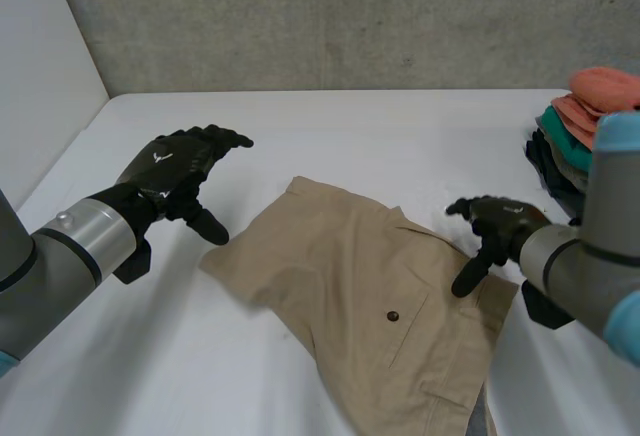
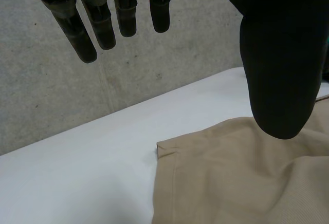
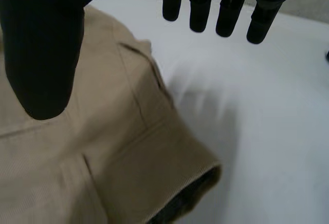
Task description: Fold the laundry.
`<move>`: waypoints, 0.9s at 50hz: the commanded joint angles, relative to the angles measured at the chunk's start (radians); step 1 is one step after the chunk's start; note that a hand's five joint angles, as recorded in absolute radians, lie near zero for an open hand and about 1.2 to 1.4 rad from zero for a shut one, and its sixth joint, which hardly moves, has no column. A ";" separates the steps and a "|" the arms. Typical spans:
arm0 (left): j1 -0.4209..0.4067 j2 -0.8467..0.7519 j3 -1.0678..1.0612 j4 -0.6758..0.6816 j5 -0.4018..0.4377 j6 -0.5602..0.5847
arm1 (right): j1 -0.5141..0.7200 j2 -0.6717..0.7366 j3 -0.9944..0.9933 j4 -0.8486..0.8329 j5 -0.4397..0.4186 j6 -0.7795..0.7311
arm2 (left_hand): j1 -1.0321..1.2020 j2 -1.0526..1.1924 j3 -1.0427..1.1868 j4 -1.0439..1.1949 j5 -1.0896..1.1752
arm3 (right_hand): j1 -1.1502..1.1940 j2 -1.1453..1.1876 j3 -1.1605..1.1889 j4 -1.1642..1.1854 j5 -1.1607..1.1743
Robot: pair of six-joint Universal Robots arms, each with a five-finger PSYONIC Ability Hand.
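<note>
Left hand (image 1: 175, 171) at nine o'clock and right hand (image 1: 500, 224) at three flanked the shorts (image 1: 360, 296), fingers (image 2: 77, 31) released, likely to grasp opposite edges

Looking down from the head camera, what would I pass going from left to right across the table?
Left hand → beige garment → right hand → pile of folded clothes.

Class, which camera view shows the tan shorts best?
The head view: the tan shorts lie spread out, buttoned pocket visible. The left wrist view shows one hemmed corner; the right wrist view, an edge with seams.
</note>
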State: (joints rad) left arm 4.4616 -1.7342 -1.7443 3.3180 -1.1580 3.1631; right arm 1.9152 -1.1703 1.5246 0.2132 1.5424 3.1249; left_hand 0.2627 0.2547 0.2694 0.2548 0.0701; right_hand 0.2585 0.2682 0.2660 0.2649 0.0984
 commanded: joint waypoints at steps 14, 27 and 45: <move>-0.041 -0.188 0.164 0.130 -0.006 0.008 | 0.142 -0.256 0.061 -0.247 -0.036 -0.132 | -0.058 -0.050 -0.065 -0.050 -0.040 | 1.138 1.128 1.130 1.131 1.123; -0.133 -0.432 0.404 0.009 0.107 0.063 | 0.269 -0.517 0.135 -0.092 -0.252 -0.230 | -0.088 -0.080 -0.095 -0.080 -0.070 | 1.138 1.128 1.130 1.131 1.123; -0.142 -0.446 0.643 0.102 -0.134 0.209 | 0.123 -0.237 -0.050 -0.248 -0.118 -0.292 | 1.134 1.142 1.127 1.141 1.152 | 1.138 1.128 1.130 1.131 1.123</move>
State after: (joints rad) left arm 4.3041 -2.2542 -1.2014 3.3052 -1.1779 3.3791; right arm 2.0759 -1.5661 1.6304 0.0511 1.3348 2.8578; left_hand 1.1730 1.1949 1.1844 1.1946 0.9748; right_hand 1.1131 1.1813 1.1901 1.1981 1.0069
